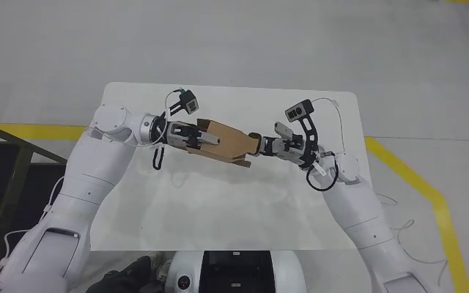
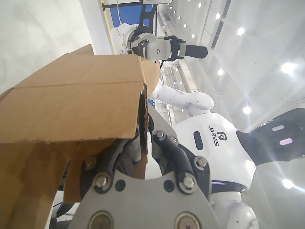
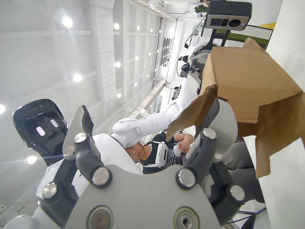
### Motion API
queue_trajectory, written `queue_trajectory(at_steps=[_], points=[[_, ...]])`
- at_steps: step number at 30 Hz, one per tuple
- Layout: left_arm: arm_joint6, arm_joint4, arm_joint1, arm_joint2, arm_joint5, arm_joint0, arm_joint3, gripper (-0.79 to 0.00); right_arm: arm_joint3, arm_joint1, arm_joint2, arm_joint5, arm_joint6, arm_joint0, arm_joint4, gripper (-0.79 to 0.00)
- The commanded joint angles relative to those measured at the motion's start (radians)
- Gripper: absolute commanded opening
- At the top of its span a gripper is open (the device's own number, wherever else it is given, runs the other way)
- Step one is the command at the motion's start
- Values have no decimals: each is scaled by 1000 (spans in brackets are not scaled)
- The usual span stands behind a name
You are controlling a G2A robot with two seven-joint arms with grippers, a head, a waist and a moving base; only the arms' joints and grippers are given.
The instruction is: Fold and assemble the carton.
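We see the brown carton [image 1: 227,139] held lengthwise between the two grippers, over the far half of the white table [image 1: 220,212]; it is lifted clear of the tabletop. The left gripper [image 1: 196,136] is clamped on a wall at one end of the carton, with the corrugated edge running between its jaws. The right gripper [image 1: 265,144] is spread wide at the other end, one finger [image 3: 221,120] against a loose flap [image 3: 190,113] and the other well clear
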Motion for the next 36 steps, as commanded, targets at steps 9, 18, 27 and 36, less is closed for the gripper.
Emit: queue_trajectory(at_steps=[9,18,27,36], points=[[21,-5,-5,6,-6,-12,20,-785,-33,-1,-10,-6,24,-32,7,0],[52,-2,-8,8,-16,-14,24,-785,-77,-1,-22,15,31,-55,2,0],[70,-29,-14,9,-13,-18,24,-785,-77,-12,-70,28,13,-41,-16,0],[65,-39,-17,10,-11,-15,16,-785,-51,-27,-104,-10,-22,-18,-10,0]])
